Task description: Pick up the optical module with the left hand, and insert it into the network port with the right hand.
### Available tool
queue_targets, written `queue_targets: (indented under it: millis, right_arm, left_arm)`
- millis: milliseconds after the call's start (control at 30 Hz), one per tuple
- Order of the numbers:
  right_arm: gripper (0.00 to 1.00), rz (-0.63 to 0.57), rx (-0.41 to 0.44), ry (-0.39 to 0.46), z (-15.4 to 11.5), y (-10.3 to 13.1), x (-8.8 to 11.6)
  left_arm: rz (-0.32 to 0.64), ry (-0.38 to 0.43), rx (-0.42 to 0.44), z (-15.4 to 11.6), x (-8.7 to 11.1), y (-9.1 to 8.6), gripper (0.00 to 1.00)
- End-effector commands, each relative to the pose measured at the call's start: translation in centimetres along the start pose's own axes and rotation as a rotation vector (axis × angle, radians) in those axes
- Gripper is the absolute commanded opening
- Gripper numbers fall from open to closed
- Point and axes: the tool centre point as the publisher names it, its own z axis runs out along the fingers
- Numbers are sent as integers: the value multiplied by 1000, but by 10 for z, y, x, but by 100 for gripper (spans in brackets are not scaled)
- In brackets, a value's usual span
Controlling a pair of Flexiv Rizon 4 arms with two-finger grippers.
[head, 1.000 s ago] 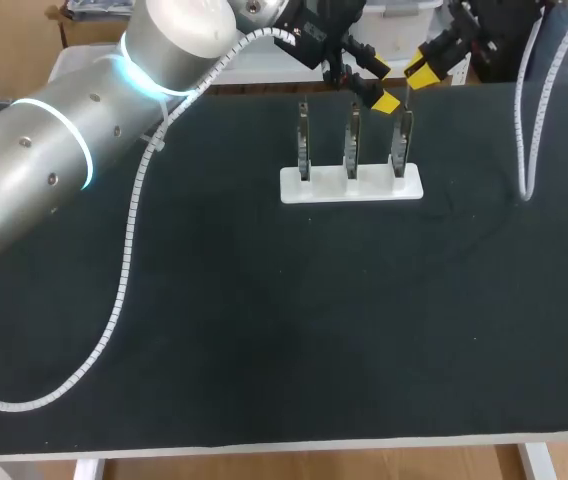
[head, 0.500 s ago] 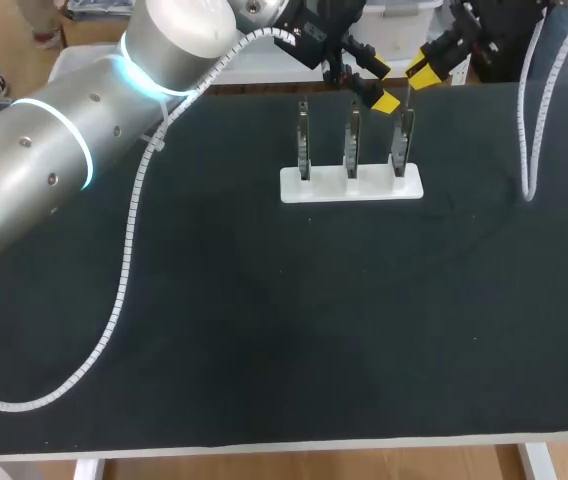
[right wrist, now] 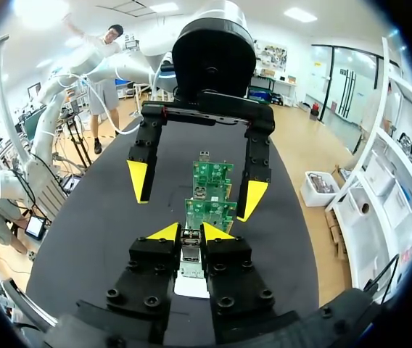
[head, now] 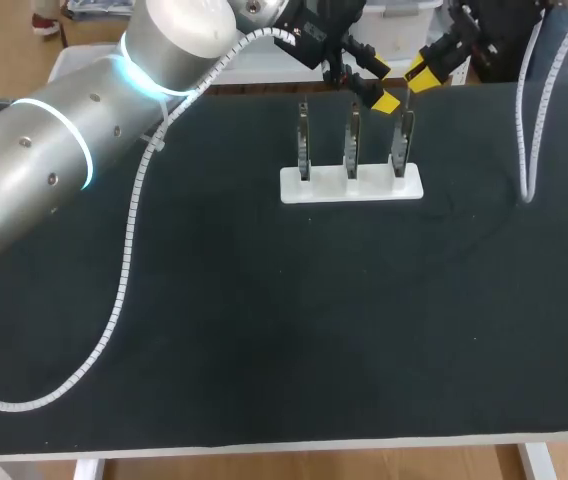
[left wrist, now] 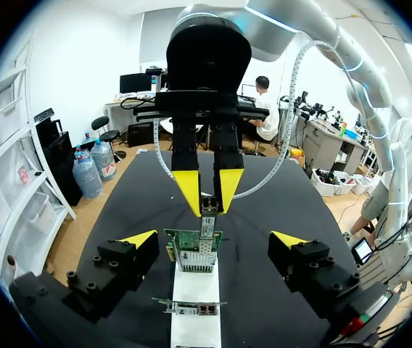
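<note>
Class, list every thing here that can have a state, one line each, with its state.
Left claw: open, empty.
Right claw: shut on the optical module.
Optical module: held at the top of an end board; seating unclear.
Circuit boards: three, standing upright in the white holder.

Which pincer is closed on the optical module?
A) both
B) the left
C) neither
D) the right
D: the right pincer grips the optical module from both sides, while the left pincer stands wide open with nothing held.
</note>
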Motion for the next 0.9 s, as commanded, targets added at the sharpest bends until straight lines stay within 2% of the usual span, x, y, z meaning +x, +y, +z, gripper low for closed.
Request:
queue_targets:
  millis: [33, 633, 667, 700, 733, 767, 800, 900]
  right_arm:
    - [0, 4, -234, 2, -1, -8, 1]
    - [0, 16, -242, 2, 0, -7, 4]
    - [12, 17, -242, 2, 0, -7, 4]
    - [34, 19, -243, 2, 0, -7, 4]
    - [48, 21, -243, 3, 0, -7, 4]
    - [84, 22, -244, 3, 0, -7, 4]
    - [100, 22, -246, 4, 0, -7, 4]
    - [100, 22, -246, 5, 0, -7, 4]
  left_arm:
    - [-2, 10, 48, 2, -4, 10, 100]
    - [-2, 10, 48, 2, -4, 10, 100]
    - [-2, 10, 48, 2, -4, 10, 100]
    - [-2, 10, 48, 2, -4, 10, 100]
    - [-2, 10, 48, 2, -4, 10, 100]
    - [-2, 10, 48, 2, -4, 10, 100]
    - [-2, 10, 48, 2, -4, 10, 100]
    - [-2, 10, 48, 2, -4, 10, 100]
